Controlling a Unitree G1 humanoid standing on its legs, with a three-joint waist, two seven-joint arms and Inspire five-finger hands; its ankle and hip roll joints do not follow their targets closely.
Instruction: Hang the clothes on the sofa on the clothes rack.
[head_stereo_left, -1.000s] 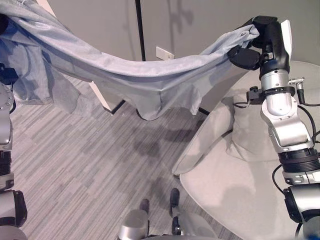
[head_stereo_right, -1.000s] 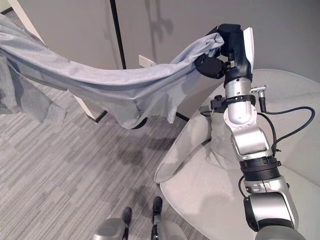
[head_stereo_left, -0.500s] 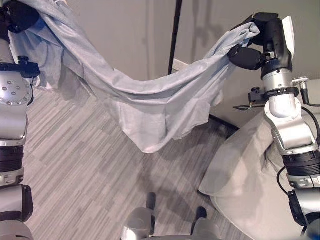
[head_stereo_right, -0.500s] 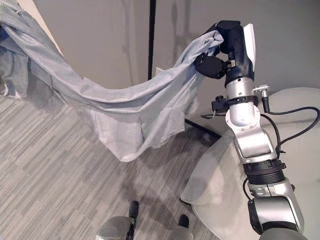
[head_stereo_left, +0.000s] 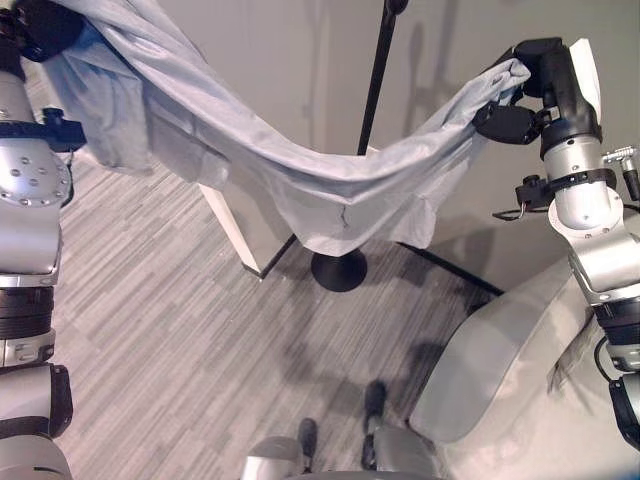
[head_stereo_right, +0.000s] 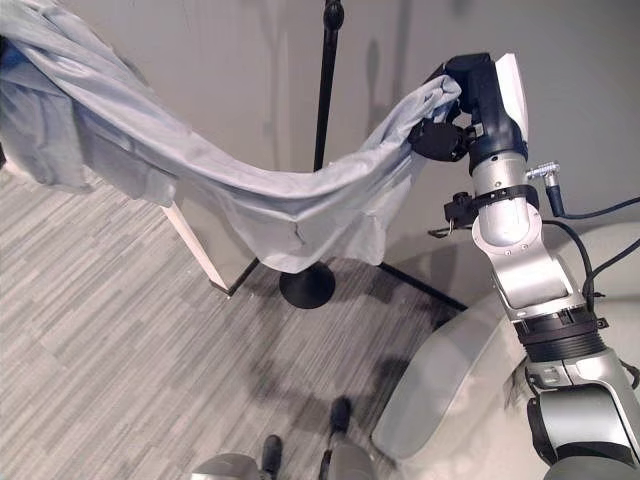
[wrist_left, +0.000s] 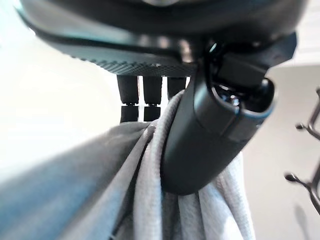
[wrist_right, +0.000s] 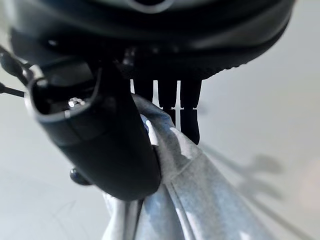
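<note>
View swung round, so the rack (head_stereo_left: 372, 120) is now dead ahead. Shirt (head_stereo_left: 330, 195) sags between my left hand (head_stereo_left: 40, 25) and right hand (head_stereo_left: 520, 100), both pinching it; soft and light, best held at the shoulders.

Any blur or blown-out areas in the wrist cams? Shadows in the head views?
Left wrist view: left hand close and soft-focus, background washed out to near white, grey garment pinched under the thumb. Right wrist view: right hand blurred, rack shadow faint on the pale wall. Left eye view: rack pole casts a soft shadow on the wall; garment shades the floor.
</note>
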